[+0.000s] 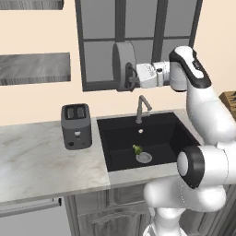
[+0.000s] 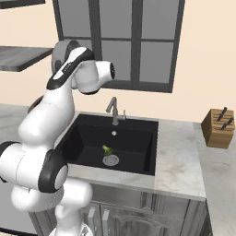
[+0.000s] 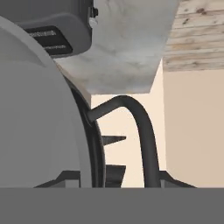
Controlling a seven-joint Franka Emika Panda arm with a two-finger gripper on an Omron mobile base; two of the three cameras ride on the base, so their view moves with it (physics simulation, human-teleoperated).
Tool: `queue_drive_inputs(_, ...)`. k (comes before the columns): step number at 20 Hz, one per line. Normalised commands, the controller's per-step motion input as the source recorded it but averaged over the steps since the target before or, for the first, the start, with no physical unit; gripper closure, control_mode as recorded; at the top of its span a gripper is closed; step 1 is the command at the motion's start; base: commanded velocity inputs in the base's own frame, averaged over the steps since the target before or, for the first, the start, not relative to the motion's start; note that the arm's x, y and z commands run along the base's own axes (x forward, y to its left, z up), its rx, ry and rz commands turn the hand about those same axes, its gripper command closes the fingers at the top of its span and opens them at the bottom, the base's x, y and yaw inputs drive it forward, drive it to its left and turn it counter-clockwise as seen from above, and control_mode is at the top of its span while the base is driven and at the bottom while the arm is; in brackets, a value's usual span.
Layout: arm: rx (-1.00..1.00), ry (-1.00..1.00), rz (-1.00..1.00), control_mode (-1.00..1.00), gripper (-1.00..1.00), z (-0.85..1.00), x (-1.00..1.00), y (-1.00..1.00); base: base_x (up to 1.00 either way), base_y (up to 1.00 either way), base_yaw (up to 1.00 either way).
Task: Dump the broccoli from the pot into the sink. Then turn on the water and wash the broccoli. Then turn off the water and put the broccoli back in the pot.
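The gripper point(image 1: 130, 77) is clamped on the pot's point(image 1: 122, 65) loop handle, holding it tipped on edge above the sink point(image 1: 173, 131); the broccoli point(image 1: 137, 149) lies beside the drain point(image 1: 144, 157); light, soft and bumpy, it looks best pinched at the stem.

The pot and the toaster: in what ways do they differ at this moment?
The pot is round and light grey; the toaster is boxy and darker. The pot hangs tipped on its side high above the sink, its handle in the gripper; the toaster stands upright on the counter, left of the sink. Both are grey.
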Motion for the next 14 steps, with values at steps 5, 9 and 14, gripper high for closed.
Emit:
queue_drive_inputs(5, -0.32, -0.03, 0.00, -1.00, 1.00, 0.00, -0.89, 0.34, 0.00, 0.00, 0.00)
queue_drive_inputs(9, -0.34, 0.00, 0.03, -1.00, 1.00, -0.04, -0.97, 0.50, 0.00, 0.00, 0.00)
queue_drive_inputs(14, -0.35, 0.00, 0.07, -1.00, 1.00, -0.24, -0.97, 0.54, 0.00, 0.00, 0.00)
